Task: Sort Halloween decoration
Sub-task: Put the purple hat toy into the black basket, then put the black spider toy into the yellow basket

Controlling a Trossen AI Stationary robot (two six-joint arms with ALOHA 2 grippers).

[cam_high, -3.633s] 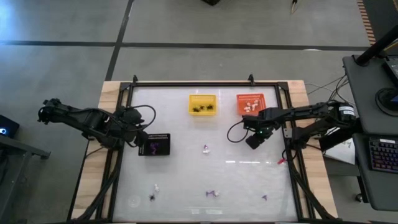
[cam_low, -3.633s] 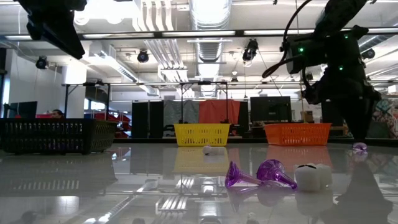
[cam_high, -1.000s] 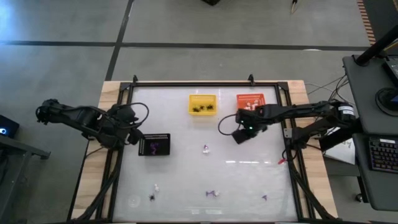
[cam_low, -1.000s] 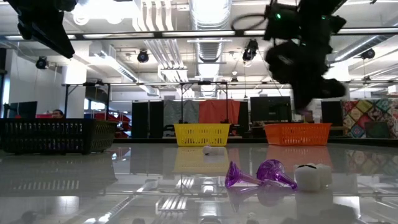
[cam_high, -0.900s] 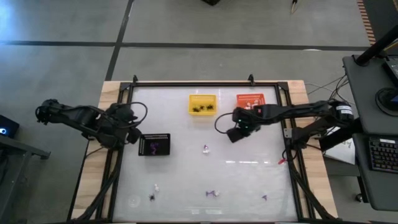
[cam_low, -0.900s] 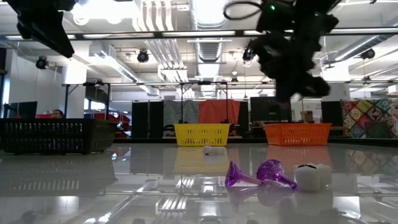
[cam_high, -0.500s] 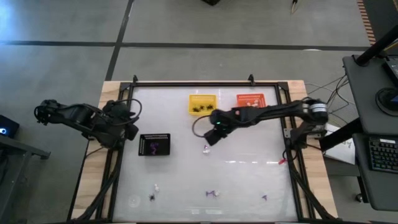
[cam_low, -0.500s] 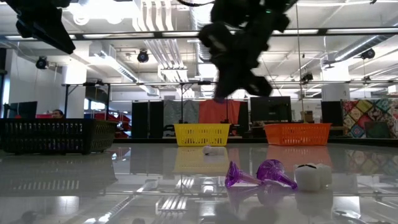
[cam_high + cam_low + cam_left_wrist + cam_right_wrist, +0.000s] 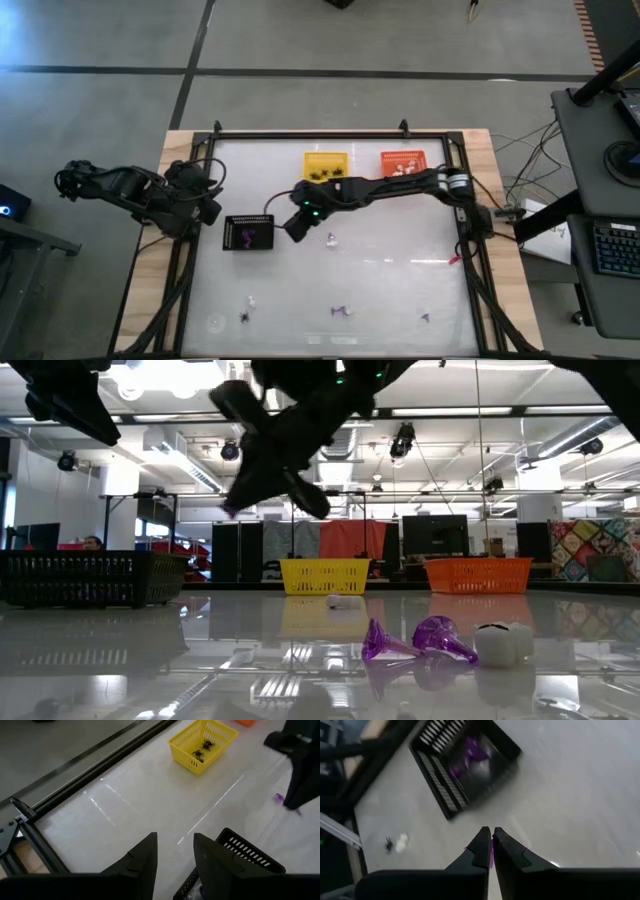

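High view: right gripper (image 9: 292, 229) pinched on what looks like 1 purple trinket (image 9: 491, 854), just beside black tray (image 9: 248, 233)'s edge, left gripper (image 9: 205, 205) fingers apart beyond the tray's far side.

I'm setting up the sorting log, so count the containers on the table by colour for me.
Yellow basket: 1
Orange basket: 1
Black tray: 1
Total: 3
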